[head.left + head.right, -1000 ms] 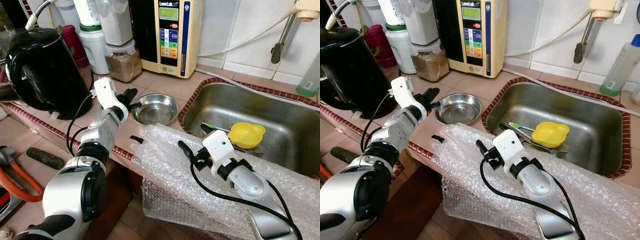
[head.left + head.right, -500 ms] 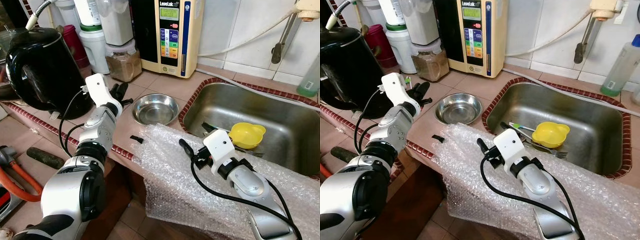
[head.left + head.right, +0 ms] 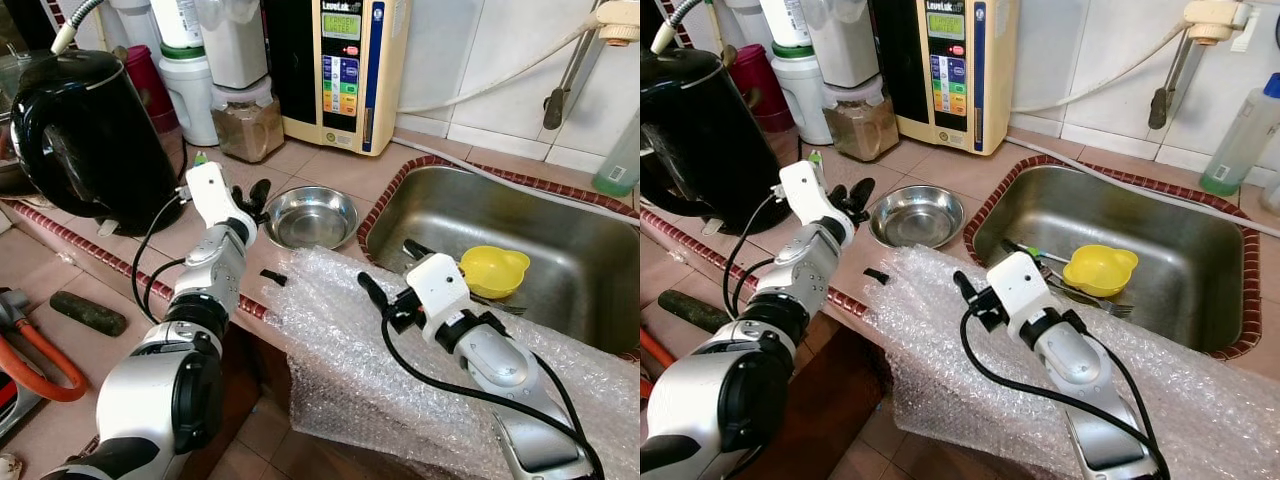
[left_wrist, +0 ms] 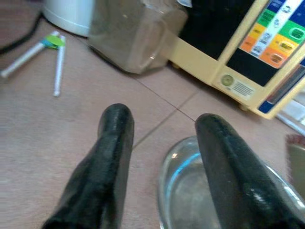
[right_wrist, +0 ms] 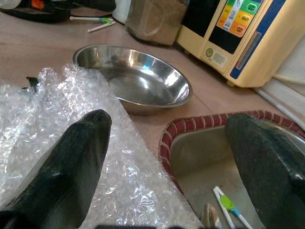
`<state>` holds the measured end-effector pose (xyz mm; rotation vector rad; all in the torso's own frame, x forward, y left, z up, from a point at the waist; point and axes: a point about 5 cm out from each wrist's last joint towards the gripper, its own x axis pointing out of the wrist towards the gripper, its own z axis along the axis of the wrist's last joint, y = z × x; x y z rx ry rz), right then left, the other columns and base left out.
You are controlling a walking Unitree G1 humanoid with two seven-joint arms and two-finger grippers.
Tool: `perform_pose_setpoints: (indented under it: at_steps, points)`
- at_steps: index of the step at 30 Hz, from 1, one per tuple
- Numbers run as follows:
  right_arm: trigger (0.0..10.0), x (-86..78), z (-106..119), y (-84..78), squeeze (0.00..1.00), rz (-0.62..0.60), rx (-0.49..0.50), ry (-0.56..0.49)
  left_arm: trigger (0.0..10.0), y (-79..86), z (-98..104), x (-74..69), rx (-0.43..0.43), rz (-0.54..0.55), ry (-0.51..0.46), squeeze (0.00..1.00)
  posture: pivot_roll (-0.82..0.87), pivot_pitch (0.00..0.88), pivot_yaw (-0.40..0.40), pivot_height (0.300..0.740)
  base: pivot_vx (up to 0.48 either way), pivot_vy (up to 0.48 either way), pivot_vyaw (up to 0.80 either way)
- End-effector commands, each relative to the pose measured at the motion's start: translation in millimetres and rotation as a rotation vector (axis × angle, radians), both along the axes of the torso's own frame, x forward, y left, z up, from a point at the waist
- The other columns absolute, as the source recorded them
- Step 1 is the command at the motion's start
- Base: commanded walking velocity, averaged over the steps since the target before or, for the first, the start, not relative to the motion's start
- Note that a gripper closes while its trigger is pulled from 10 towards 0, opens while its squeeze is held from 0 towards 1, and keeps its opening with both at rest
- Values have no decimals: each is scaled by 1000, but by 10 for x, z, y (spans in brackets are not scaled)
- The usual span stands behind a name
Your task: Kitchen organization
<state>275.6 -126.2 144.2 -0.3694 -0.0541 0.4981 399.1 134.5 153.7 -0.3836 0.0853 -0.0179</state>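
Tiled in pinkish-brown, the counter (image 3: pixel 330 165) runs along a white-tiled wall, and reading it from the left, a big black kettle (image 3: pixel 85 130) stands at the far end with white canisters and a jar of brown powder (image 3: pixel 245 125) behind, all pushed back against the wall, presumably to keep the front working strip free. Next comes the left gripper (image 3: pixel 256 196), reaching over the counter at the near-left rim of the steel bowl (image 3: pixel 310 216); its wrist view shows the two black fingers (image 4: pixel 112 157) parted, one over bare tile and the other over the bowl's rim (image 4: pixel 190 191), nothing between them (whether a finger touches the rim I cannot tell). That straddling pose reads as a line-up to pinch the rim, so the bowl is likely the thing being tidied. A cream water purifier (image 3: pixel 345 70) stands behind the bowl. Bubble wrap (image 3: pixel 350 340) drapes over the counter's front edge, one corner lying just beside the bowl. The right gripper (image 3: pixel 385 298) hovers over that wrap, fingers (image 5: pixel 71 162) spread wide and empty, seemingly just parked. Farther right, the sink (image 3: pixel 560 210) holds a yellow bowl (image 3: pixel 494 270) and some cutlery, probably waiting to be washed.
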Motion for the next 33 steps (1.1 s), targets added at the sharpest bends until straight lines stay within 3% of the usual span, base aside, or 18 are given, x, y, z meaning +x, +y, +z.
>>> perform_pose_setpoints:
  at_steps: [1, 5, 12, 28, 33]
  points:
    - [10000, 6, -1, -4, 0, -1, 2, -3, 10000, 40, -13, -16, 30, 39, -4, 1000, -88, 25, 71, 740, 0, 0, 0]
    - [10000, -21, -11, -12, 0, 8, -2, 4, 10000, 54, -69, -50, 65, 109, 16, 1000, -84, 49, 46, 740, 0, 0, 0]
    - [10000, -20, -4, -28, 0, 19, -12, 7, 10000, 60, -179, -99, 50, 140, 52, 1000, -87, 52, 30, 740, 0, 0, 0]
    - [10000, -13, 7, -36, 0, 6, -11, -5, 10000, -58, -153, -78, 94, 71, 50, 1000, -117, 23, 45, 740, 0, 0, 0]
    - [10000, -21, -5, -51, 0, -4, -10, -4, 10000, -134, -176, -83, 118, 4, 57, 1000, -122, 25, 54, 740, 0, 0, 0]
